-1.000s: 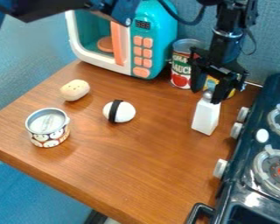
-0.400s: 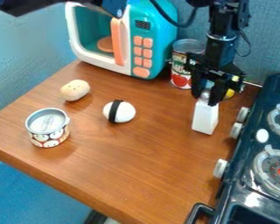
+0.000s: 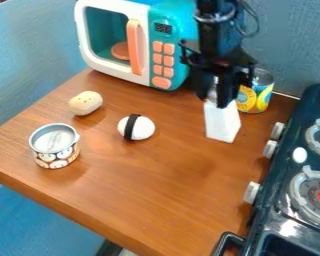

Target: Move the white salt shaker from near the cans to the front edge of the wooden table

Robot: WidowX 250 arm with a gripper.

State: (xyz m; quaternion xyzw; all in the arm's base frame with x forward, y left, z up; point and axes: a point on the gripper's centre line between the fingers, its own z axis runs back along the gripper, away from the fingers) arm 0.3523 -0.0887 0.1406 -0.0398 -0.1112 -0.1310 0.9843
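While It Grips the Top, My Gripper (image 3: 214, 96) Has the White Shaker (image 3: 222, 123)

Where the right part of the worktop (image 3: 149, 195) lies, my gripper points down and its two jaws are pressed together on the grey top of the white shaker, one at each side. The white body hangs below them and leans a little, so it is not quite upright. Whether its bottom touches the wood, I cannot tell.

Just behind the shaker, to its right in the view, stands a yellow and blue can (image 3: 261, 92), near the blue wall (image 3: 289, 55). At the back, on the left of my gripper, there is a toy microwave (image 3: 179, 17), teal and white, with an orange handle (image 3: 134, 47), orange buttons (image 3: 157, 59) and an orange disc (image 3: 119, 51) inside.

Near the middle of the worktop lies a white rounded piece (image 3: 144, 128) with a black band (image 3: 130, 126) around it (it looks to me like a rice ball). Farther to the left is a beige oval piece (image 3: 86, 103) with small dark specks. In front of this one stands a short tin (image 3: 55, 150), which has a grey lid and small faces printed around its side.

Along the right edge is a dark toy stove (image 3: 287, 231), with ring burners (image 3: 318, 195) and white knobs (image 3: 252, 192).
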